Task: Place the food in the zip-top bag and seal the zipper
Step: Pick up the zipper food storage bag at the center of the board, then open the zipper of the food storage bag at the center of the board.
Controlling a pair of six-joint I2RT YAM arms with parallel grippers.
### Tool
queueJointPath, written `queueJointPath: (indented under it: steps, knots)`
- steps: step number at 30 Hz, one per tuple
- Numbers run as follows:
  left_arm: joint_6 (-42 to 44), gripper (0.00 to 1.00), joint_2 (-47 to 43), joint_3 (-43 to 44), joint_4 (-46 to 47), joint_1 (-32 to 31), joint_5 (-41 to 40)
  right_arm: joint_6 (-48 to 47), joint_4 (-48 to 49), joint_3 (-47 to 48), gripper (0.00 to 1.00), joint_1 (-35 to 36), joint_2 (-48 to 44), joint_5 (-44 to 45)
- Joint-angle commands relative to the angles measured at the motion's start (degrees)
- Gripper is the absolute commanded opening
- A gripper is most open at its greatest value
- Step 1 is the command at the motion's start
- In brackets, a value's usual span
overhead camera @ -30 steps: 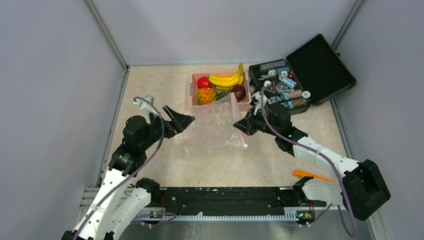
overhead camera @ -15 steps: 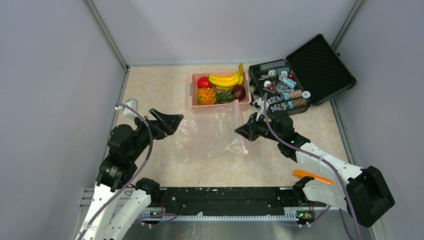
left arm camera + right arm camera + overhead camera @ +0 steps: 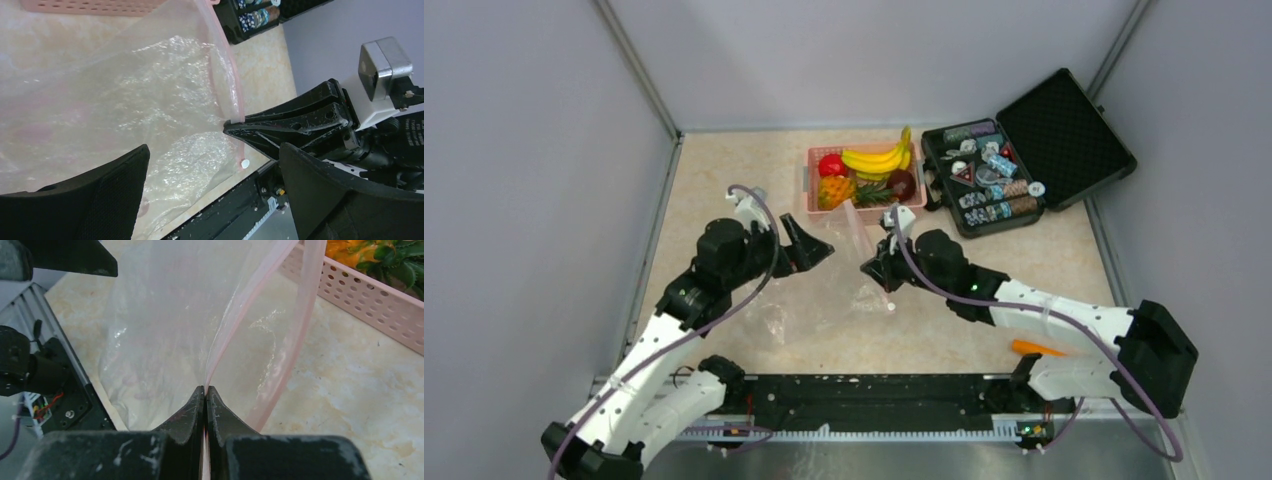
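The clear zip-top bag (image 3: 809, 295) lies crumpled mid-table, its mouth edge pulled up. My right gripper (image 3: 871, 268) is shut on the pale-pink zipper (image 3: 240, 310) and holds one lip of the bag (image 3: 160, 315) off the table. My left gripper (image 3: 819, 250) hangs open just left of the mouth, above the bag (image 3: 125, 100), gripping nothing. From the left wrist, the zipper (image 3: 227, 65) runs down to the right gripper (image 3: 227, 127). The food sits in the pink basket (image 3: 809, 180): banana bunch (image 3: 879, 158), pineapple (image 3: 836, 190), red fruit (image 3: 830, 165), maroon fruit (image 3: 902, 183).
An open black case (image 3: 1014, 150) of small trinkets stands right of the basket. An orange stick (image 3: 1049, 350) lies near the right arm's base. The basket wall (image 3: 370, 300) is close behind the raised bag edge. Grey walls enclose the table on three sides.
My right gripper has moved left, drawing the bag's zipper edge along. The left arm has moved slightly right and down, keeping its open gripper near the bag's mouth.
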Motion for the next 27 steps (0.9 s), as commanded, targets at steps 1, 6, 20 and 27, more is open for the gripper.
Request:
queueJointPath:
  steps: [1,6,20,27]
  knots:
    - [-0.49,0.99,1.87,4.09,1.63,-5.58,-5.44,-5.41,-2.11,4.74,0.0,4.61,2.1,12.13]
    - [-1.21,0.99,7.64,6.61,2.33,-12.73,-11.55,-5.24,-0.71,5.45,0.0,6.6,2.57,14.01]
    - [-5.63,0.89,13.83,10.44,0.58,-15.26,-24.89,-7.93,3.29,3.62,0.0,10.01,-0.29,12.78]
    - [-3.68,0.84,18.43,12.92,1.13,-16.58,-20.56,-10.14,2.63,3.82,0.0,10.71,-1.5,15.01]
